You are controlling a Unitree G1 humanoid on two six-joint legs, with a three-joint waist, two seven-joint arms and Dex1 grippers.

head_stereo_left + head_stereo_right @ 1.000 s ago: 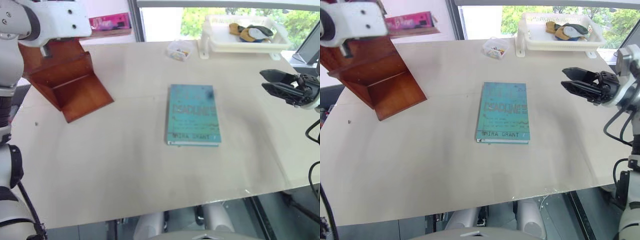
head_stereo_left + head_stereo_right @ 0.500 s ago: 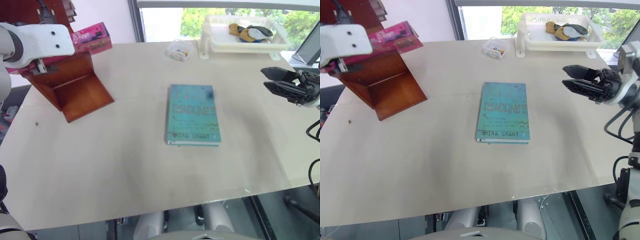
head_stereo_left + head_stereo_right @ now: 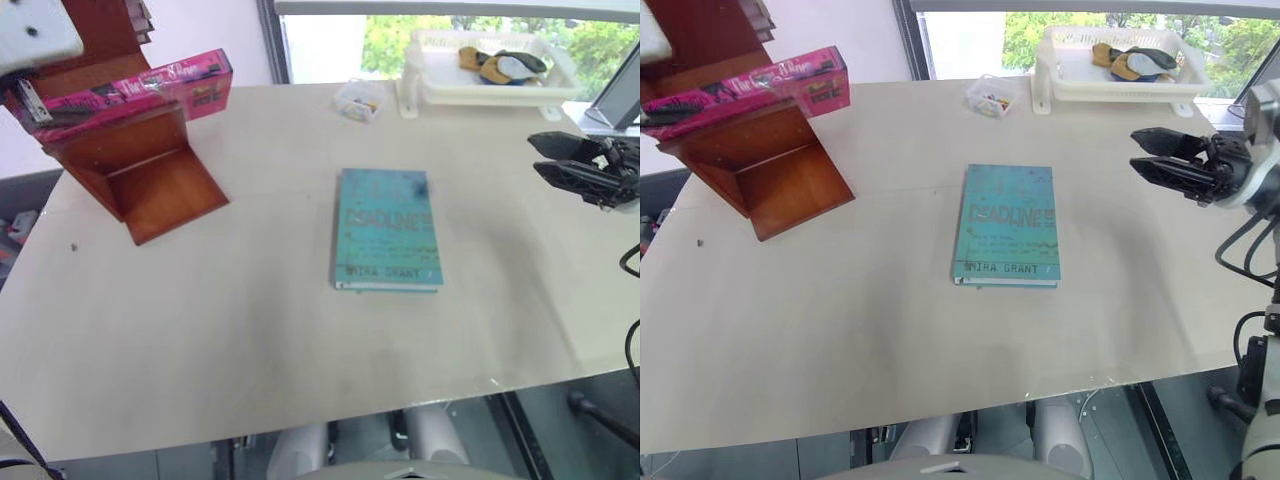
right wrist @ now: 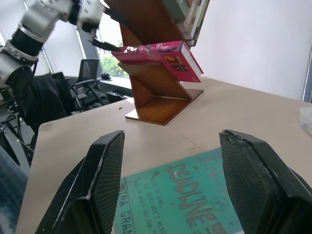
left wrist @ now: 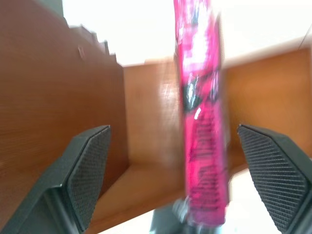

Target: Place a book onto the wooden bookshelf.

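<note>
- The book [image 3: 135, 88] lies flat on a slanted board of the bookshelf [image 3: 140, 170], up at about ten o'clock on the worktop [image 3: 250, 330]. Its pink spine faces the room, and one end juts past the board's edge toward the middle of the worktop.
- A second ago a white arm covered most of that corner and only a sliver of pink showed behind it. Now the book is in plain sight except for its left end, which the left gripper still covers.
- The left end effector [image 5: 170, 161] has its fingers [image 5: 87, 170] spread wide, one on either side of the book with clear gaps, so nothing is pinched. It has let go and pulled back toward the far left corner. From the head, a bit of white casing, a metal bracket and a dark finger over the book's left end show there.
- The right end effector [image 3: 1165, 163] hangs over the worktop's edge at three o'clock, pointing in toward the middle. It sits where it sat a second ago. Its wrist camera shows the two fingers [image 4: 97, 190] standing apart with nothing between them.
- A teal book [image 3: 387, 230] lies flat near the centre of the worktop, unmoved.
- At about one o'clock stands a white tray [image 3: 490, 85] with some cloth items in it. Just beside it, toward twelve, sits a small clear box [image 3: 358, 100]. Neither has shifted.
</note>
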